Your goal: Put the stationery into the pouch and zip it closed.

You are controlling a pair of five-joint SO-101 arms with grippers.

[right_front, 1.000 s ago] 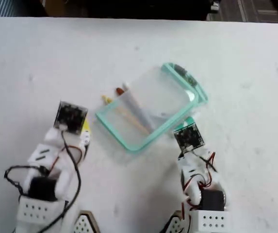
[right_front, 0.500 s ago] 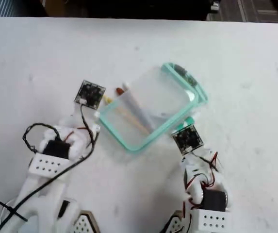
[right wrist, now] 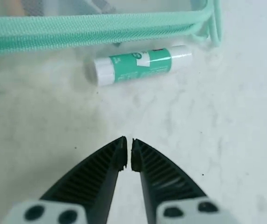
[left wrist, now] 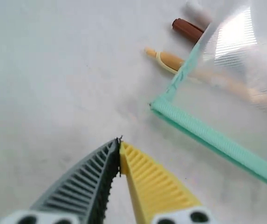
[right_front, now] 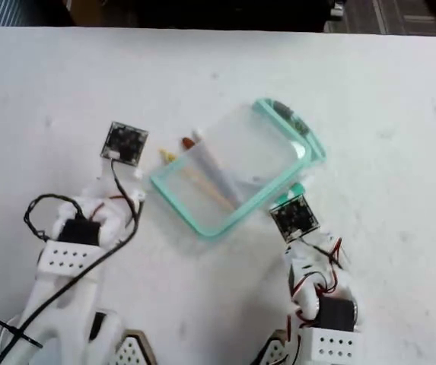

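While the clear pouch point(right_front: 237, 171) with its mint-green zip border lies where it did a second ago, in the middle of the high view on the white counter point(right_front: 370, 91), the left arm point(right_front: 81, 228) has moved. It swung from the lower left of the frame up and toward the pouch's left corner, then eased slightly back to the left over the last half second.

Three pens point(right_front: 191, 148) seem to sit partly inside the pouch. Their ends poke out past its upper-left edge: a brown cap point(left wrist: 188, 29), a yellow tip point(left wrist: 168, 59) and a white end.

The left pincer point(left wrist: 119, 142) is pressed fully together, grey and yellow tips touching, with nothing in it. It sits near the pouch corner, apart from the pens.

A green-and-white glue stick point(right wrist: 140, 65) lies on the counter just beside the pouch's lower-right edge, outside it.

The right pincer point(right wrist: 128, 147) hangs near the glue stick, its black tips a sliver apart and empty. The right arm has barely shifted.

Judging from this, the left arm looks set to stay back from the pens for now. The glue stick has yet to go inside, and zipping cannot begin.
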